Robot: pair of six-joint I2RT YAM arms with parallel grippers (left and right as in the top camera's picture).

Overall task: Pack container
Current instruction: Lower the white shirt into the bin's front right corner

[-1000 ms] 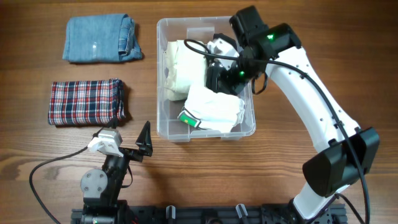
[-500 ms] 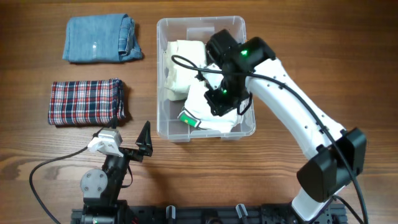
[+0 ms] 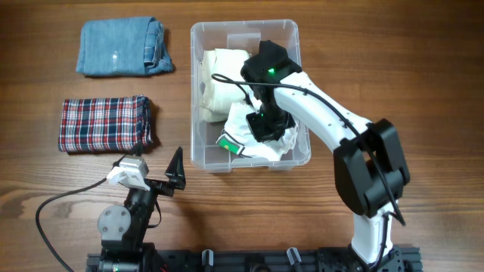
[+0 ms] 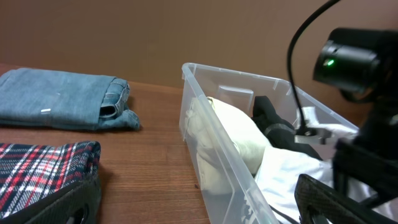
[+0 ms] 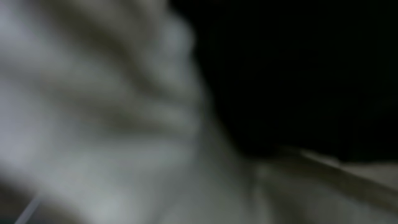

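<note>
The clear plastic container (image 3: pixel 242 27) stands mid-table and shows in the left wrist view (image 4: pixel 214 134). It holds a cream folded garment (image 3: pixel 219 81) at the left and a white garment with a green label (image 3: pixel 257 145) at the front. My right gripper (image 3: pixel 265 125) is down inside the container, pressed into the white garment. Its wrist view shows blurred white cloth (image 5: pixel 106 112) and a large black area, and its fingers are hidden. My left gripper (image 3: pixel 175 174) rests near the front table edge, open and empty (image 4: pixel 199 208), to the left of the container.
Folded blue jeans (image 3: pixel 121 47) lie at the back left, with a folded red plaid garment (image 3: pixel 104 123) in front of them. Both also show in the left wrist view, the jeans (image 4: pixel 62 99) and the plaid (image 4: pixel 43 168). The right arm's cable loops over the container.
My right arm has moved toward the front from the container's back right corner and lowered onto the white garment. The left arm has not moved.
</note>
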